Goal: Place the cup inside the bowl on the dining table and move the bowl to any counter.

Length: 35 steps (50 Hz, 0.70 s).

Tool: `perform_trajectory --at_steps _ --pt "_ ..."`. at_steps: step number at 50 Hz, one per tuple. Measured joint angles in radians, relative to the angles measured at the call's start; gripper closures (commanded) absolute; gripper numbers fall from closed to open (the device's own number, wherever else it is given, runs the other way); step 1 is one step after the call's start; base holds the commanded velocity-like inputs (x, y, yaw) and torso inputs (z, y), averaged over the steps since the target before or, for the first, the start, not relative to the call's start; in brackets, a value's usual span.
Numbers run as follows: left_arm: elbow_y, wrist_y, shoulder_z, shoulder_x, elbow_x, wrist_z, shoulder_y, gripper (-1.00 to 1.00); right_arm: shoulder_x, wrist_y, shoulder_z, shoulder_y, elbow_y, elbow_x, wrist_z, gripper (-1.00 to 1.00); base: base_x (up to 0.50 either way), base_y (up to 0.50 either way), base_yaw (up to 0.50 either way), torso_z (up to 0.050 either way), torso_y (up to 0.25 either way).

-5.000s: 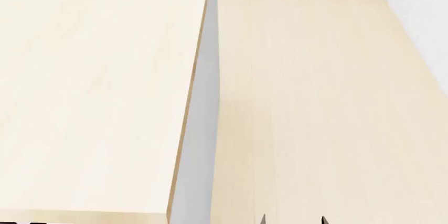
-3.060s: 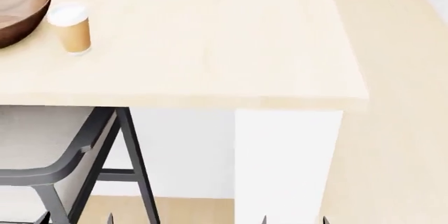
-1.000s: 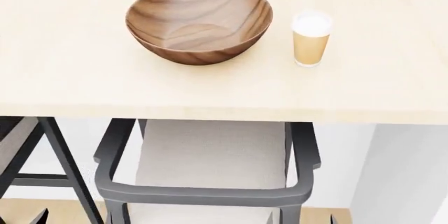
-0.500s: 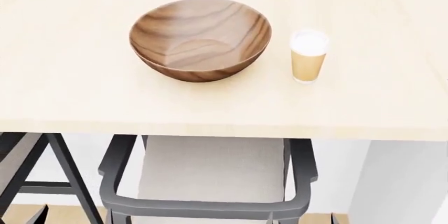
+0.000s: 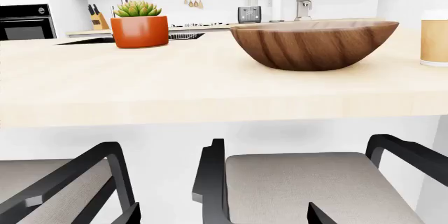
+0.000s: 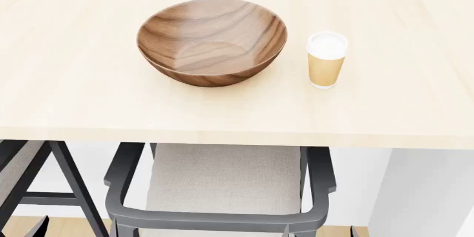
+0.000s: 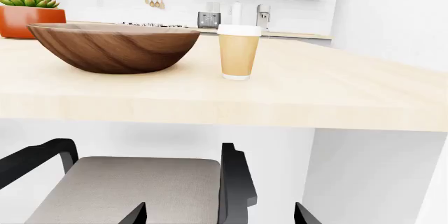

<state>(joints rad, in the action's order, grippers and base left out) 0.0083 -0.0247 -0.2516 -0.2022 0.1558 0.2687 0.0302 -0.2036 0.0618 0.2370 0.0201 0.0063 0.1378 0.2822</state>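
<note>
On the table: cup upright at 3 o'clock of the bowl, apart.
View now settled facing both since a second ago; both pincers low, spread, grasping nothing.

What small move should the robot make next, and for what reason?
Probably raise the right arm and bring its tool up toward the cup. The cup stands upright on the dining table, to the right of the bowl and apart from it. Both tools hang below the table edge, by the chair, holding nothing; the right one looks open.
</note>
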Motion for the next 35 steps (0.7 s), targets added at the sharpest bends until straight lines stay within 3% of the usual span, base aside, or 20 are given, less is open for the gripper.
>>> perform_trajectory --at_steps 6,13,25,35 --pt "0.006 0.004 0.005 0.001 0.019 0.002 -0.001 -1.00 -0.001 0.002 -0.001 0.000 -0.001 0.011 0.001 -1.00 0.00 0.00 0.00 0.000 0.000" --pt "0.142 0.119 0.007 -0.015 0.042 0.033 0.008 -1.00 -0.019 -0.060 -0.008 0.002 -0.098 0.045 0.005 -1.00 0.00 0.00 0.00 0.000 0.000" --pt "0.481 0.509 0.038 -0.077 0.156 0.073 0.124 -1.00 -0.130 -0.427 -0.086 0.097 -0.491 0.204 0.048 -1.00 0.00 0.00 0.00 0.000 0.000" --pt "0.616 0.816 0.139 -0.122 0.341 0.065 0.318 -1.00 -0.247 -0.739 -0.222 0.262 -0.666 0.407 0.068 -1.00 0.00 0.00 0.00 0.000 0.000"
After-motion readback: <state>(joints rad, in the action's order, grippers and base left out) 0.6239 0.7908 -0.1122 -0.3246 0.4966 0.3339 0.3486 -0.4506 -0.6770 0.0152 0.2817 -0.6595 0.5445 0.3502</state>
